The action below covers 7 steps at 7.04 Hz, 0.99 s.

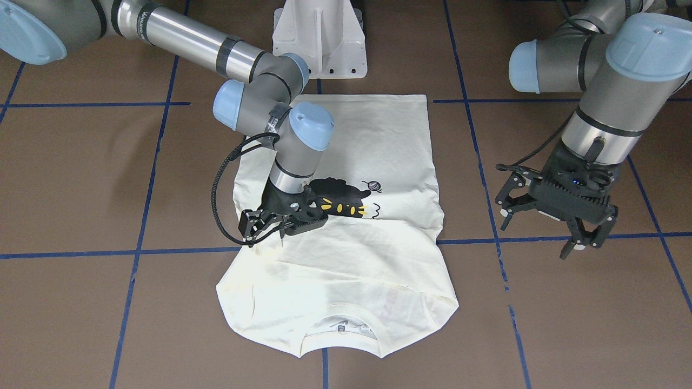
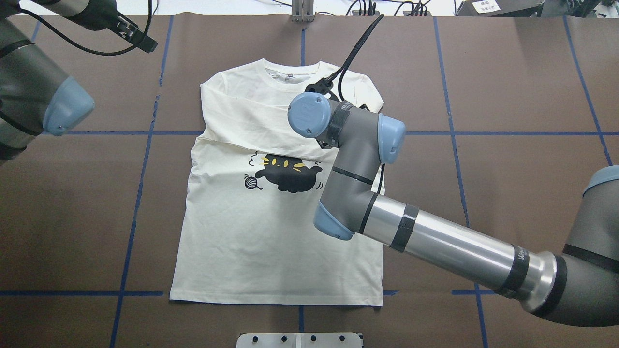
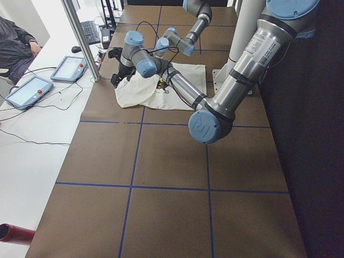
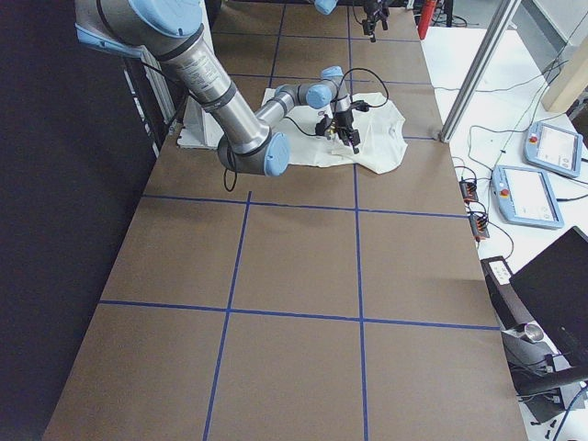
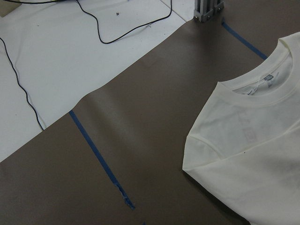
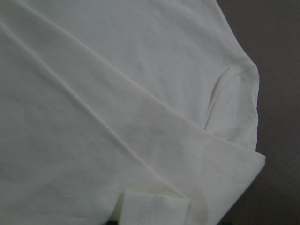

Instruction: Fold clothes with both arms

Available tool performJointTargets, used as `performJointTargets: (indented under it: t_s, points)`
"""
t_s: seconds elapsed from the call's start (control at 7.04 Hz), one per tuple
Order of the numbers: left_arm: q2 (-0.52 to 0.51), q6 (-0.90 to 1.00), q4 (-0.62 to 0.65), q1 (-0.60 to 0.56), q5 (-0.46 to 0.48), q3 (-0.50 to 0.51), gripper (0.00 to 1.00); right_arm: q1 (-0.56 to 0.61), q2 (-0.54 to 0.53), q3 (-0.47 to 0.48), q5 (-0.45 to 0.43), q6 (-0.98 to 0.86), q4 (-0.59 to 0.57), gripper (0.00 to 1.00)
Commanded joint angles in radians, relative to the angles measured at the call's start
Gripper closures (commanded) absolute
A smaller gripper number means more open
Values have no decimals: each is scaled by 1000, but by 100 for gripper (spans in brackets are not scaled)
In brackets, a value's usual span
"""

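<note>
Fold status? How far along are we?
Done: sleeves lie folded across the chest of the T-shirt, none sticking out. In hand: right claw low over the folded sleeve layer; left claw open, hovering off the cloth. Left: body unfolded at full length, hem flat.

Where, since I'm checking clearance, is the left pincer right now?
In the front-facing view the left pincer hangs open at the right, above the bare brown table beside the T-shirt, clear of the cloth.

Bright, even light falls from above; soft shadows lie on the brown table (image 1: 81, 178). The right arm's (image 2: 449, 246) metal tube shows pale glare. The right wrist view looks slightly soft.
</note>
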Motion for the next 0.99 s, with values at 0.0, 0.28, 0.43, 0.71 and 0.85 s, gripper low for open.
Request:
performJointTargets:
  t_s: [0.0, 0.28, 0.43, 0.71, 0.85]
  points:
    - [0, -44, -1, 2, 0, -1, 0, 66, -71, 56, 5, -97, 1, 22]
    - [0, -49, -1, 4, 0, -3, 0, 97, -158, 201, 31, -133, 5, 17]
    - [6, -72, -1, 10, 3, -10, 0, 120, -160, 267, 142, -116, 10, 2]
    - [81, -171, -67, 40, 0, -39, 0, 126, -169, 466, 329, 174, 25, 0]
    - [157, -303, -129, 104, 9, -97, 0, 120, -212, 564, 394, 335, 27, 0]
